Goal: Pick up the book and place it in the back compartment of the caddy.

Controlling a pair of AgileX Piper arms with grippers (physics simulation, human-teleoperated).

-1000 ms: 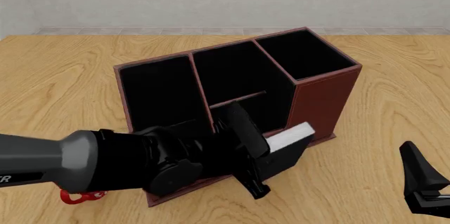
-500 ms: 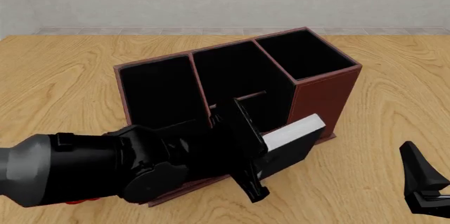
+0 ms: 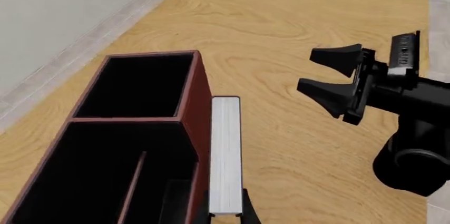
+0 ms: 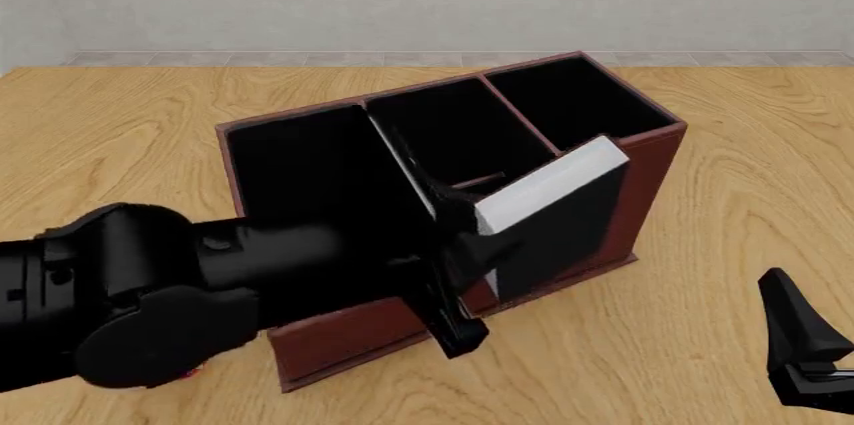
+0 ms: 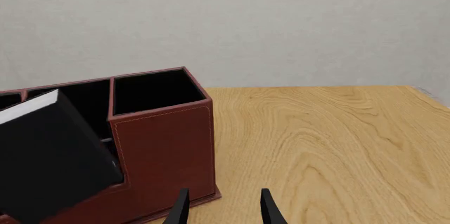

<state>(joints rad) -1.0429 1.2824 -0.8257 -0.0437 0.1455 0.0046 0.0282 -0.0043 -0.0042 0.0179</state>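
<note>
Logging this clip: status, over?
Left gripper shut on book, tilted, outside caddy near wall. Right gripper open, idle. Back compartment unfilled.

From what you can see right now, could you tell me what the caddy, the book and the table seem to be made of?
The caddy looks like reddish-brown leather or imitation leather: matte; its inside is plain black. The book has a smooth matte black cover and white page edges, probably paper. The table looks like light varnished wood with clear grain. These are renders, so the materials are only apparent.
</note>
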